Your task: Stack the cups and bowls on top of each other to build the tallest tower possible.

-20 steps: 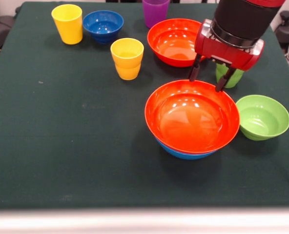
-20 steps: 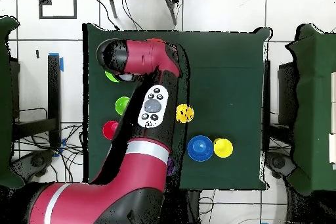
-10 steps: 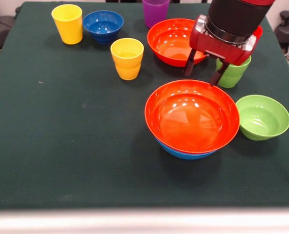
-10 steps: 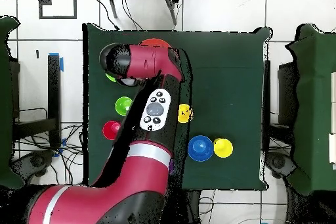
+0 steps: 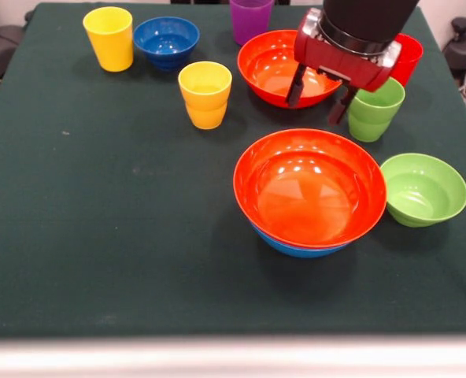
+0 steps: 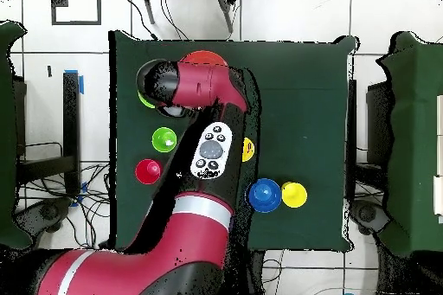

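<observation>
An orange-red bowl [image 5: 309, 187] sits nested in the large light-blue bowl [image 5: 300, 249] near the table's middle right, forming a low tower. My gripper [image 5: 317, 96] hangs open and empty just beyond it, over the near rim of a second orange-red bowl [image 5: 274, 67] and beside the lime green cup [image 5: 375, 109]. The red cup [image 5: 408, 57] peeks out behind the arm. A yellow-orange cup [image 5: 205, 94], a yellow cup [image 5: 109, 38], a purple cup [image 5: 251, 17], a small dark blue bowl [image 5: 167, 41] and a small lime green bowl [image 5: 423, 189] stand apart. Overhead, the arm hides the gripper.
In the overhead view the arm [image 6: 203, 136] crosses the dark green table [image 6: 294, 92], covering part of the stacked bowl [image 6: 205, 58]. The green cup [image 6: 163, 139], red cup [image 6: 148, 170], dark blue bowl [image 6: 264, 195] and yellow cup [image 6: 293, 194] show beside it.
My gripper has lifted off the stacked orange-red bowl's far rim and drawn back over the second orange-red bowl, staying open. The green and red cups are uncovered now.
</observation>
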Robot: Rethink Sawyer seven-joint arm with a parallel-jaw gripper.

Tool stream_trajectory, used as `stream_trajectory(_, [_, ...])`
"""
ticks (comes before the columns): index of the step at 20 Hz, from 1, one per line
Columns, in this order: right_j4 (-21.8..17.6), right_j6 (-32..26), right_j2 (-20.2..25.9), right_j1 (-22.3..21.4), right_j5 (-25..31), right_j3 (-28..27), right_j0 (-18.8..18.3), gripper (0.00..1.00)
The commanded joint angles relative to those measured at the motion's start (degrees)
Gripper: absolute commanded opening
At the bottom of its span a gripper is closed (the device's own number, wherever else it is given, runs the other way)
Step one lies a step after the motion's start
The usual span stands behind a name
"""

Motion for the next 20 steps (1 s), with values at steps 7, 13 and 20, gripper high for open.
stream_trajectory(7, [-1.5, 0.2, 8.0, -2.3, -7.3, 11.0, -3.9, 1.00])
stream_trajectory(13, [-2.2, 0.8, 7.9, -4.1, -9.0, 14.3, -3.8, 1.00])
stream_trajectory(20, [-2.2, 0.9, 7.7, -4.8, -8.9, 15.5, -4.1, 1.00])
